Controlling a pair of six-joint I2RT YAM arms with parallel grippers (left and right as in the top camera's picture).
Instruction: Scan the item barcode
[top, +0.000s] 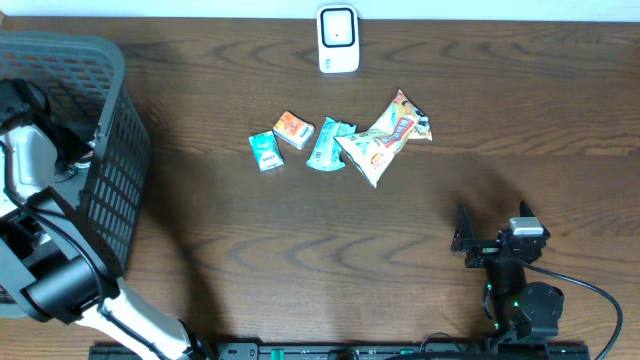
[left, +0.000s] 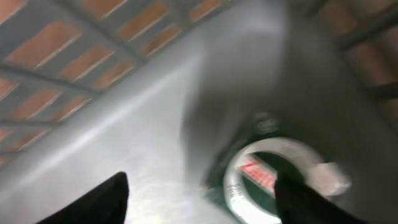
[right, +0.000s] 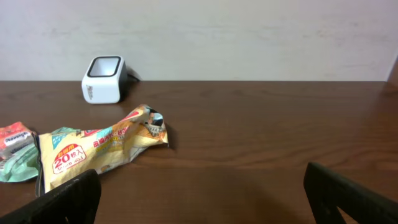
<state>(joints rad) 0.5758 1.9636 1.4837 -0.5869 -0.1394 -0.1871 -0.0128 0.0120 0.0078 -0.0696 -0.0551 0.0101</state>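
- The yellow snack bag is looking light, crinkly and slippery, so I'm guessing pinching a flat sealed end is going to beat squeezing the crumpled middle.
- It's lying mid-frame in the overhead view, below the white scanner, up and left of the right gripper and well apart from it.
- That claw's fingers are standing wide apart, holding nothing.
- The left gripper is hanging inside the grey basket, fingers apart too, picture blurry.

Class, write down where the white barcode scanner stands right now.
In the overhead view the scanner stands at the far edge of the table, near the middle, beyond the snack packets; the right wrist view shows it upper left.
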